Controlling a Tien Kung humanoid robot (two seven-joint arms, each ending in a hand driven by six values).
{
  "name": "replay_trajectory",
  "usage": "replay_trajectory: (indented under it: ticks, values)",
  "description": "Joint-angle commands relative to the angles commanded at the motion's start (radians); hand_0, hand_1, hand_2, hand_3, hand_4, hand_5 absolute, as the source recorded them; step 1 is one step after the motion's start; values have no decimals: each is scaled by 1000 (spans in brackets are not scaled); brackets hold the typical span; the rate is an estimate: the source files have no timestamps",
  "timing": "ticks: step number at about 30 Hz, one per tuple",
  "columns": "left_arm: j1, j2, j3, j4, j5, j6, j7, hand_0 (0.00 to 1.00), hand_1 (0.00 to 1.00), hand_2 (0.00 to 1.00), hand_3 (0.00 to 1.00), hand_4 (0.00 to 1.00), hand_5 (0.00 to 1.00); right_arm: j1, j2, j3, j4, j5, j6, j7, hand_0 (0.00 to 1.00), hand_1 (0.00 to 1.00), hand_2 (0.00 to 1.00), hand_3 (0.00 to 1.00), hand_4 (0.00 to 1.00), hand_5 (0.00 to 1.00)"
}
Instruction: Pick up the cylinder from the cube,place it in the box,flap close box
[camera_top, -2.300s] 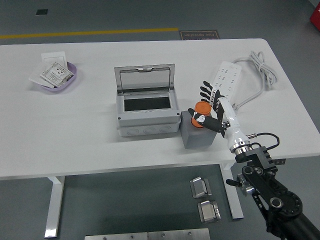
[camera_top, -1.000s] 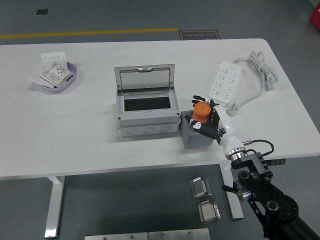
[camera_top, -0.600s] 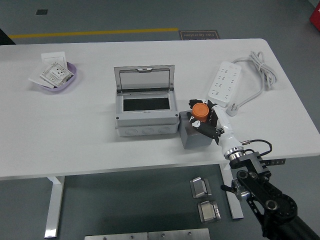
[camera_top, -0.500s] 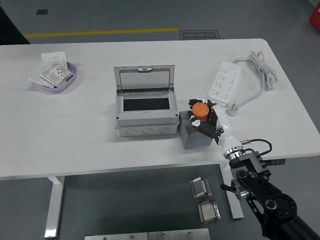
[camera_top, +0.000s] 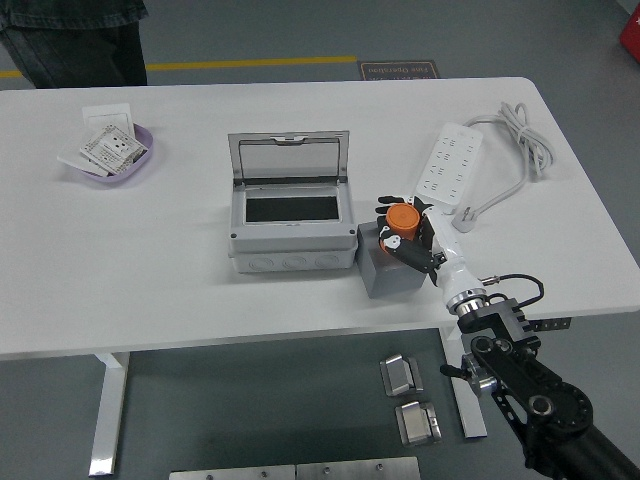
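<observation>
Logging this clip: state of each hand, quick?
Left hand: not in view.
Right hand: fingers closed around the orange cylinder, above the grey cube.

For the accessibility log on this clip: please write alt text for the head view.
The robot's right hand grips an orange cylinder above a grey cube, beside an open grey box on a white table. A purple bowl of cards sits far left, a power strip far right.

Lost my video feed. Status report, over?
Right hand shut on orange cylinder, at the grey cube. Left hand out of view. Box lid open, path clear.
</observation>
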Motion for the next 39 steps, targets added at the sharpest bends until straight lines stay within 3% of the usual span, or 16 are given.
replay_trajectory:
  ticks: [6,7,12,13,24,25,30,31,36,37,39]
  values:
    - [1,0,0,0,-3,-1,-4,733,746,717,770,753,458,7,-3,-2,7,0,-5,-7,673,550,496,595,381,2]
    - [1,0,0,0,-4,-2,-5,734,743,716,770,751,455,8,-4,-2,7,-1,-6,-7,677,510,448,541,184,2]
    - [0,-1,1,0,-8,-2,-10,734,743,716,770,751,455,14,-7,-3,11,-7,-16,-12,677,510,448,541,184,2]
    - [0,-1,1,0,-8,-2,-11,734,743,716,766,750,455,14,-7,-3,11,-9,-18,-13,663,483,434,521,102,2]
    - [-1,1,-7,0,0,-1,-17,734,742,716,765,749,456,22,-8,-3,7,-26,-32,-19,665,441,435,526,68,2]
    - [-1,1,-7,0,0,0,-18,734,742,716,765,749,455,23,-8,-3,6,-28,-33,-19,603,329,439,532,11,2]
    - [-1,2,-11,0,3,1,-20,734,742,716,765,749,455,31,-12,-1,4,-39,-30,-14,603,329,439,532,11,2]
    - [-1,2,-11,0,3,1,-20,735,742,715,761,747,453,32,-12,0,3,-40,-30,-13,354,198,439,542,2,2]
    - [-1,2,-8,0,-2,1,-22,735,742,715,761,747,453,38,-17,-1,2,-42,-23,-8,354,198,439,542,2,2]
    - [-1,2,-8,0,-3,1,-22,735,742,715,761,745,451,39,-17,-2,2,-41,-21,-8,177,178,423,492,6,2]
    - [0,2,-8,0,-4,1,-22,735,742,715,761,745,451,42,-19,-4,1,-38,-15,-7,177,178,423,492,6,2]
